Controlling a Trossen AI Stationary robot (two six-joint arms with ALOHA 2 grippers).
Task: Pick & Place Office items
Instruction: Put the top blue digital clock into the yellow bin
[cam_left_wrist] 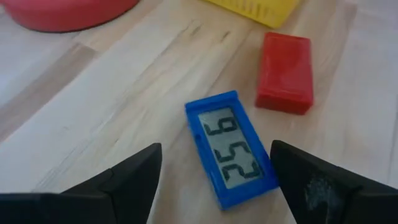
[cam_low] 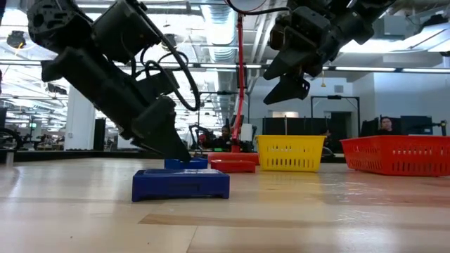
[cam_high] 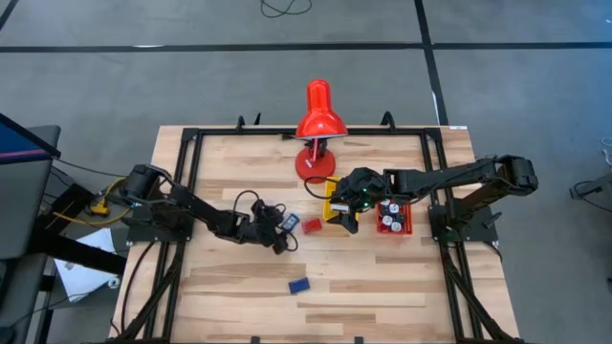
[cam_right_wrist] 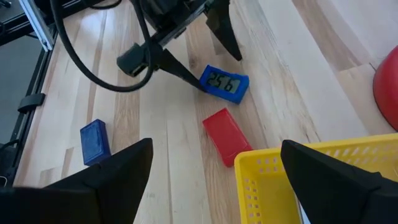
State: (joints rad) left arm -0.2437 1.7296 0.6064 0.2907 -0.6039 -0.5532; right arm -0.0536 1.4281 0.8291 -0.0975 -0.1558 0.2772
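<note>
The blue digital clock [cam_left_wrist: 231,148] lies flat on the desk [cam_high: 382,287], just left of centre in the high view, display up, showing 256. In the left wrist view its long axis runs diagonally from upper left to lower right, sitting in the gap between the dark fingers. The left claw [cam_high: 283,227] hovers right over it, fingers spread wide, so it is clearly the nearer arm. Just beside the clock, toward the yellow tray [cam_high: 334,203], lies a red block [cam_high: 313,225], apart from it. The right claw [cam_high: 346,218] hangs above the yellow tray, fingers apart and empty. A second blue block [cam_high: 298,285] sits alone lower down.
</note>
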